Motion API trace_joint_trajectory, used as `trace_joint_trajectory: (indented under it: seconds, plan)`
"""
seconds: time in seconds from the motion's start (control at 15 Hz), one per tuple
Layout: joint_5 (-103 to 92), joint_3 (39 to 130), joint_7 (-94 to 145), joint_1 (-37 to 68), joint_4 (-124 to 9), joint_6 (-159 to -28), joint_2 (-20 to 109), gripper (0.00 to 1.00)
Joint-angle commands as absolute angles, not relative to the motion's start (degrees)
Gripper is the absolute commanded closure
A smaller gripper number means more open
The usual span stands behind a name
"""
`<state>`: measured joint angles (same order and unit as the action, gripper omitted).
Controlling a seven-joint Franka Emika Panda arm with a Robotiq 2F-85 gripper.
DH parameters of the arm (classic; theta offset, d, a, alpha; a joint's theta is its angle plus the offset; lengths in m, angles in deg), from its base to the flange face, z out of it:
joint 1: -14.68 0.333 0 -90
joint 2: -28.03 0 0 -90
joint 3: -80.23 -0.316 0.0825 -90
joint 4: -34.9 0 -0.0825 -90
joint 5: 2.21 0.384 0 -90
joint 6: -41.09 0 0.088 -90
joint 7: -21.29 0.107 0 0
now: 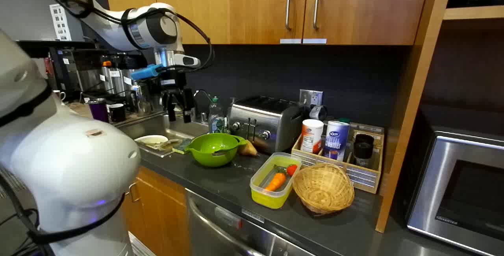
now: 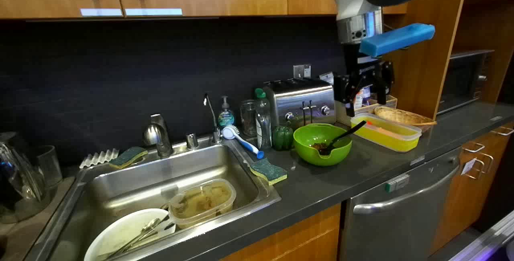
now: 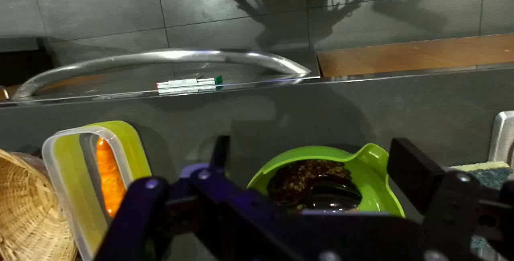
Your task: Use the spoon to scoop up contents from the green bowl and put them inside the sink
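The green bowl stands on the dark counter beside the sink; the bowl shows in the wrist view too. A black spoon leans in it, its handle slanting over the rim. The spoon's head rests on dark brown, grainy contents. My gripper is open and empty, raised above the counter. In the wrist view the bowl lies below and between the fingers; the gripper body hides its near part and the spoon's handle. The gripper shows raised in an exterior view.
A lime-green container with a carrot and a wicker basket stand beside the bowl. A toaster, soap bottle and green pepper stand behind it. The sink holds a white plate and a plastic tub.
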<state>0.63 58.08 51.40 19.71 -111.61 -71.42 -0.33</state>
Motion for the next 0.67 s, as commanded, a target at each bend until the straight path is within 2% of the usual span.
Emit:
trace_joint_trajectory:
  seconds: [0.0, 0.6]
  plan:
    - [-0.04, 59.35, 51.96, 21.05, -111.56, -71.37, -0.07, 0.0]
    - [-0.49, 59.44, 51.51, 21.25, -111.51, -70.97, -0.74, 0.0]
